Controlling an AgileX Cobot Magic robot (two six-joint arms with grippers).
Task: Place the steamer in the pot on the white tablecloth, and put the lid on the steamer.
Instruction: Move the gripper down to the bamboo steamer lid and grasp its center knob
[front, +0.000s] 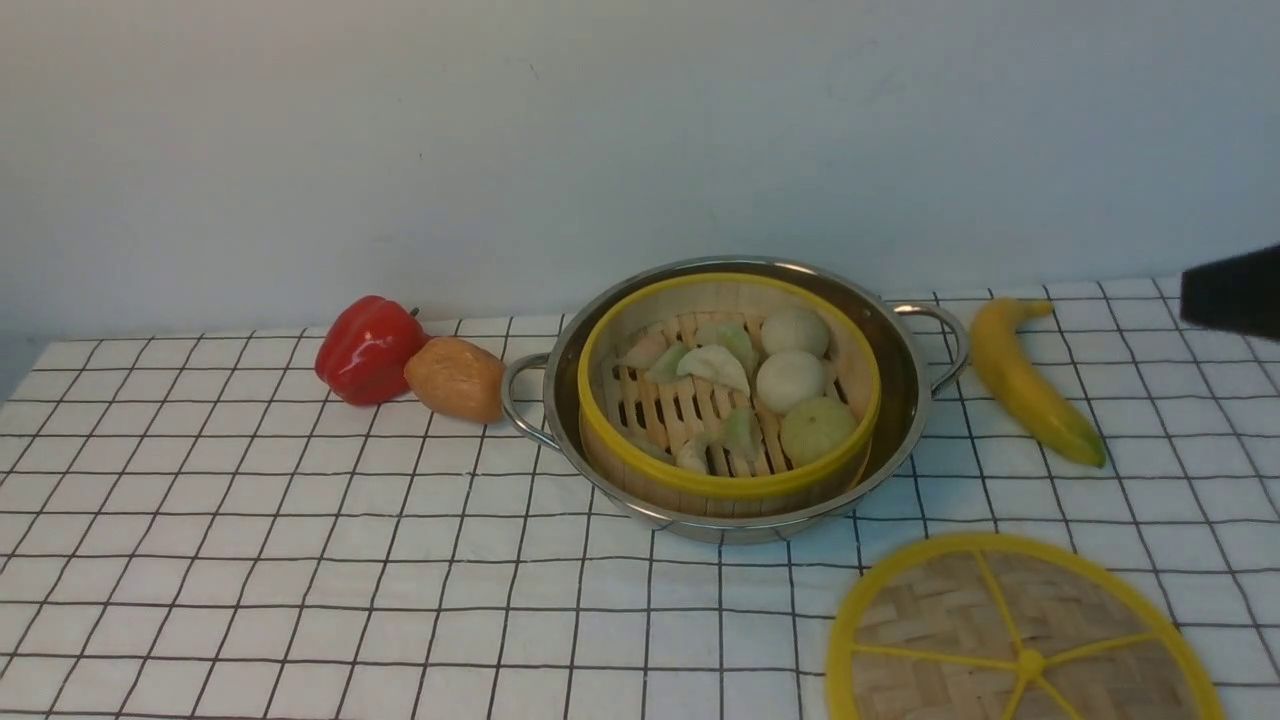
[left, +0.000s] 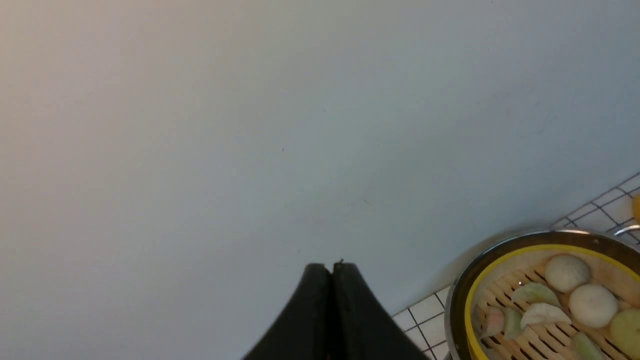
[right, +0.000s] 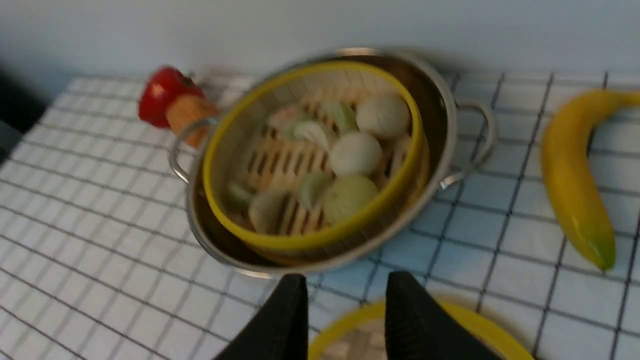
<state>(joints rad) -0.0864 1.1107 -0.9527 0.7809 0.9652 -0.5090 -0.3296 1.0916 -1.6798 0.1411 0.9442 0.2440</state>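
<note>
A: Where did we find the steamer (front: 730, 487)?

B: Sitting inside the pot (front: 905, 400) on the tablecloth (front: 250, 540). Its bamboo wall was ringed by shiny steel, with pale buns (front: 790, 380) on its slatted floor. That half looked done to us.

A: And the lid (front: 1020, 640)?

B: Flat on the cloth on our near right, apart from the pot — a woven disc with a thick yellow rim, yellow spokes and a small knob (front: 1030, 662) at the centre. Being round, it gave us no long axis to line up with. We judged the rim or the knob the only real places to take it.

A: Which arm was nearer?

B: The right, clearly. The right gripper (right: 346, 280) hung over the lid's far rim, jaws parted with nothing between them and the pot straight ahead. As far as its wrist view showed, the lid lay below the jaws and a little back toward us.

A: The left?

B: The left gripper (left: 331, 266) was clenched and empty, aimed at the bare wall, well off from the lid.

A: Anything in the way?

B: A banana (front: 1030, 390) lay beside the pot's right handle — we reckoned a lifted lid would pass clear of it.
</note>
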